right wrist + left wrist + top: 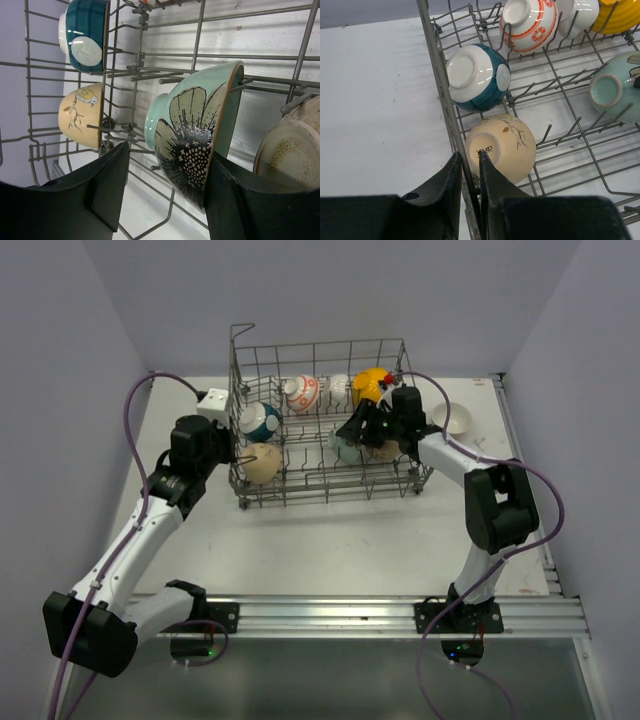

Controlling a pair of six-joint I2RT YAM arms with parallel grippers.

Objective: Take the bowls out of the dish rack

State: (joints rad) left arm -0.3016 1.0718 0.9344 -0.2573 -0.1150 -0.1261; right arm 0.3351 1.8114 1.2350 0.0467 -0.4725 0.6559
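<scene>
Right claw [170, 152] spread round the slick-looking, chippable green bowl [195, 130], I'd pinch its rim gently; left claw [470, 161] clamps the dish rack [436, 60].

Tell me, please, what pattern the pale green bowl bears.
Pale green round ceramic bowl: large black-dotted olive flower; right wrist view.

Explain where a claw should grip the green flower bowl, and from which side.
Probably the rim, from above: the green bowl stands on edge between the rack's tines, so one finger fits inside, one outside.
</scene>
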